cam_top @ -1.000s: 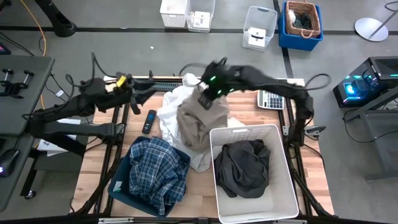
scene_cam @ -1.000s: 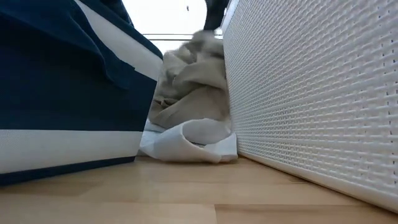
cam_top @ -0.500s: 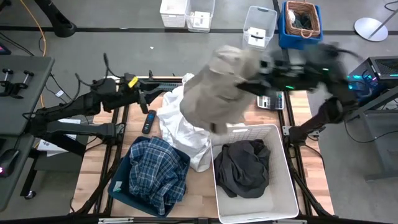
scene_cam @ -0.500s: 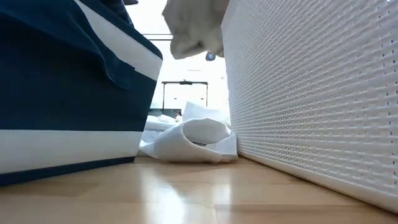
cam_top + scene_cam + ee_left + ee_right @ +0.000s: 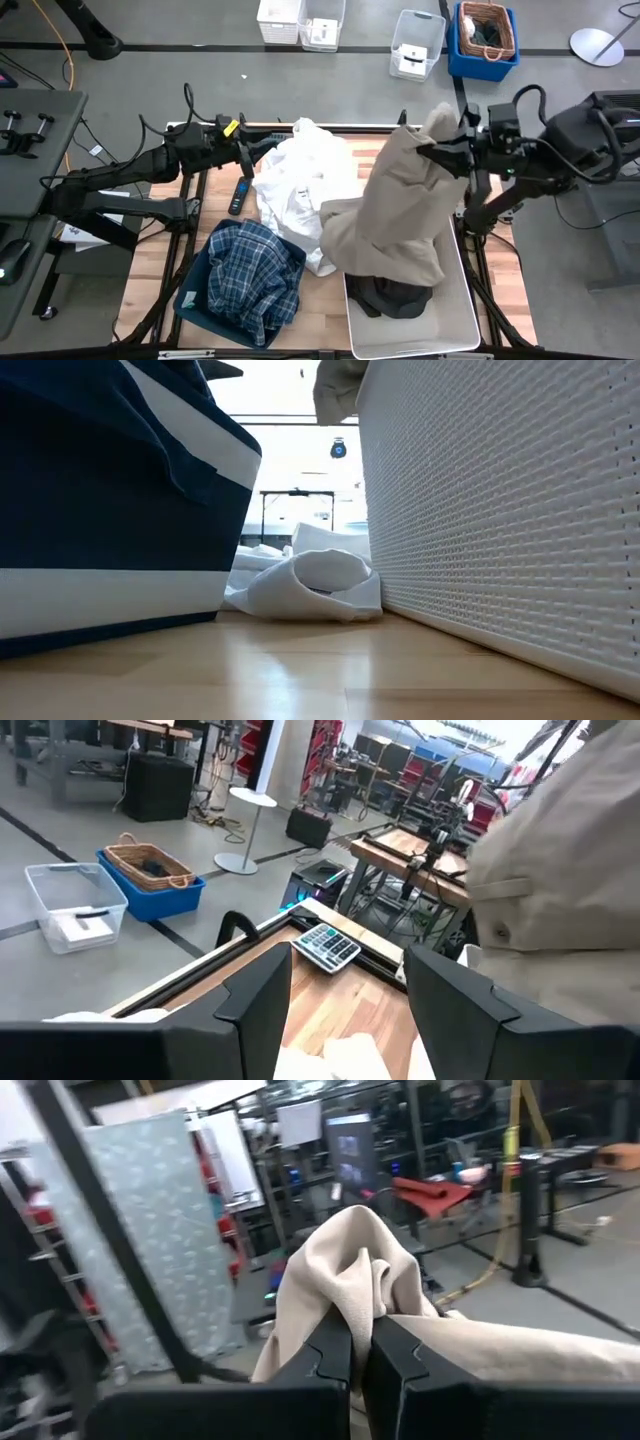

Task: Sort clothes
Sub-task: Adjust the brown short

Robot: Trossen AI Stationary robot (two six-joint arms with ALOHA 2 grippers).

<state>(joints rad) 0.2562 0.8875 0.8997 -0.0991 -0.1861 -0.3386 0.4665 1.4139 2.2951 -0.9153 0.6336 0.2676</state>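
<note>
as it hangs over the white bin [image 5: 465,310], beige khaki piece [image 5: 400,215] pinched in right tool [image 5: 440,152]

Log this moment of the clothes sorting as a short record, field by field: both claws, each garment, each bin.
right claw: shut on the beige khaki fabric piece, raised over the rigid white plastic bin
left claw: open, empty, at the table's far left side
dark grey-black fabric piece: in the white bin, mostly covered by the hanging khaki
blue-and-white plaid shirt: in the navy blue fabric bin
white fabric piece: crumpled on the wooden table between the bins
</note>
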